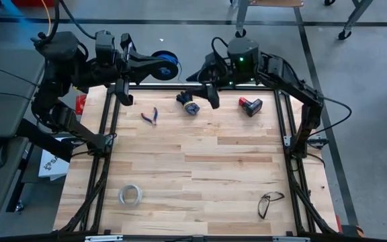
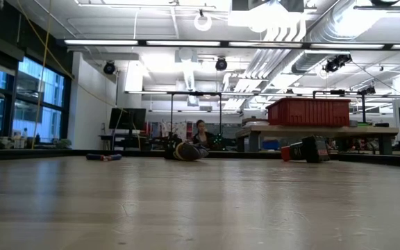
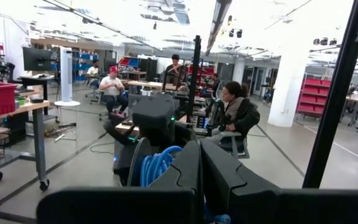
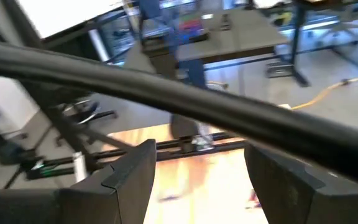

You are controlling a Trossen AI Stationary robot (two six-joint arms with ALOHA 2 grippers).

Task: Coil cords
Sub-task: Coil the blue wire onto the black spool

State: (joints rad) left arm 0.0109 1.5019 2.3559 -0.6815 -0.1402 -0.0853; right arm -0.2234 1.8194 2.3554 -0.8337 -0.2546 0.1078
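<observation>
The small round dark spool [image 1: 164, 62], wound with blue wire, is in the air just beyond the table's far edge, at the tip of my left gripper [image 1: 148, 64]. In the left wrist view the blue windings [image 3: 157, 165] show beside my nearly closed fingers [image 3: 185, 174]. No loose length of wire shows on the table. My right gripper [image 1: 203, 94] is open and empty, hovering over the far middle of the table; its fingers stand wide apart in the right wrist view [image 4: 197, 162]. My left gripper is shut on the spool, level, pointing toward the table's right. The blue windings and a dark flange [image 3: 138, 163] lie against the outer side of one finger. My own fingers hide which part sits between them. The spool is lifted clear of the table.
On the far part of the table lie pliers [image 1: 150, 115], a small dark object [image 1: 189, 105] under my right gripper, and a red and black item [image 1: 250, 105]. A whitish ring of tape [image 1: 130, 195] and spectacles [image 1: 269, 203] lie near the front. The middle is bare wood.
</observation>
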